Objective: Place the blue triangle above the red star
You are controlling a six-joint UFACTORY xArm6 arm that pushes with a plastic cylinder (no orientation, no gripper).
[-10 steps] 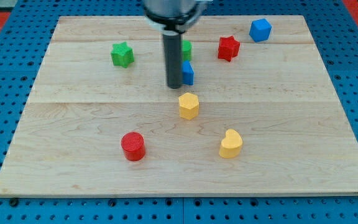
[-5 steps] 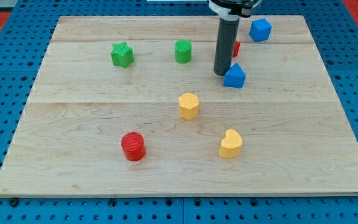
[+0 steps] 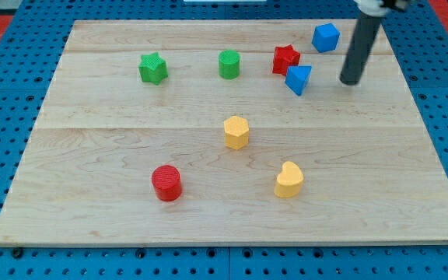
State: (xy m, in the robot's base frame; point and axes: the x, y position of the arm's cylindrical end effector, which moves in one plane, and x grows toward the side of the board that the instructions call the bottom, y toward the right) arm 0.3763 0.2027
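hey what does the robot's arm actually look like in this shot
Only the rod shows: a straight, smooth, dark grey to black cylinder, uniform in width, with a flat-cut end at my tip. At the view's top it meets a lighter, whitish collar, mostly cropped. No cables, markings or labels are visible.

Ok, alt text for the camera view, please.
My tip stands to the view's right of the blue triangle, apart from it. The triangle sits at the red star's lower right, close against it, not above it.

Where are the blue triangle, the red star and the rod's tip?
blue triangle (image 3: 298, 78), camera view, its top face
red star (image 3: 285, 58), camera view, its centre
my tip (image 3: 351, 81), camera view, the rod's very end
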